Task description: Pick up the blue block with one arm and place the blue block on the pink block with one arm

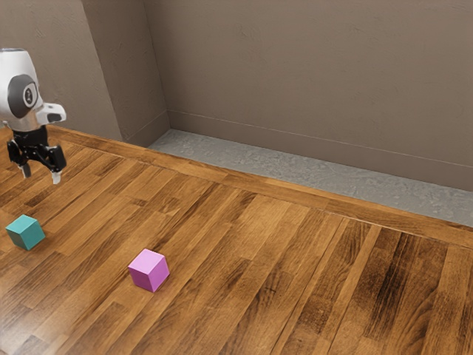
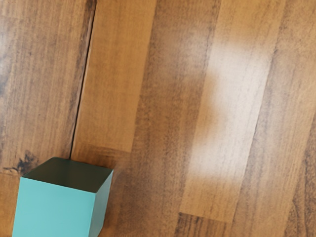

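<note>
tool (image 1: 41,174) spread wide, empty, above bench (image 1: 295,281) at the exterior view's left | blue block (image 1: 26,231) below it, nearer | pink block (image 1: 148,269) rightward, well apart | open wood between them | bench's far edge meets grey floor (image 1: 332,174)

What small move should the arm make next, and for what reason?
Probably lower the gripper toward the blue block, adjusting sideways as needed to centre over it. The gripper hangs open and empty in the air, and the blue block sits untouched below it, well apart from the pink block. Nothing is grasped yet, so the approach seems to come first.
</note>
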Motion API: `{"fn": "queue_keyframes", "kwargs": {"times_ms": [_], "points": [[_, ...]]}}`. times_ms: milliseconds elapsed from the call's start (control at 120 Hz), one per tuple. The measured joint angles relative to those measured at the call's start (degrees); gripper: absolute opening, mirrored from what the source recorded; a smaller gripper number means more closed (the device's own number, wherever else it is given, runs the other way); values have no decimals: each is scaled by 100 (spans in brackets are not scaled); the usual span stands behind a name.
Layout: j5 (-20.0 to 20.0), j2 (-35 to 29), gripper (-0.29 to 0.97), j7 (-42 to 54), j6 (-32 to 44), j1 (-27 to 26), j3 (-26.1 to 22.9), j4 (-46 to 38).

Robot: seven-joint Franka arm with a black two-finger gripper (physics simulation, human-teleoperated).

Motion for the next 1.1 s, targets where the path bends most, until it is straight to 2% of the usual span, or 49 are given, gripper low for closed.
{"fn": "queue_keyframes", "kwargs": {"times_ms": [133, 233, 300, 383, 458, 775, 1100], "points": [[-338, 206, 68, 425, 513, 254, -35, 113], [-433, 290, 67, 679, 636, 375, -115, 135], [-524, 592, 66, 866, 565, 950, -583, 559], [-403, 962, 66, 1143, 479, 1774, -1570, 1043], [-295, 1155, 67, 1395, 448, 2032, -1879, 1238], [-2, 1371, 68, 2171, 473, 2344, -1991, 1350], [29, 1629, 68, 1899, 663, 2434, -2010, 1362]]}}
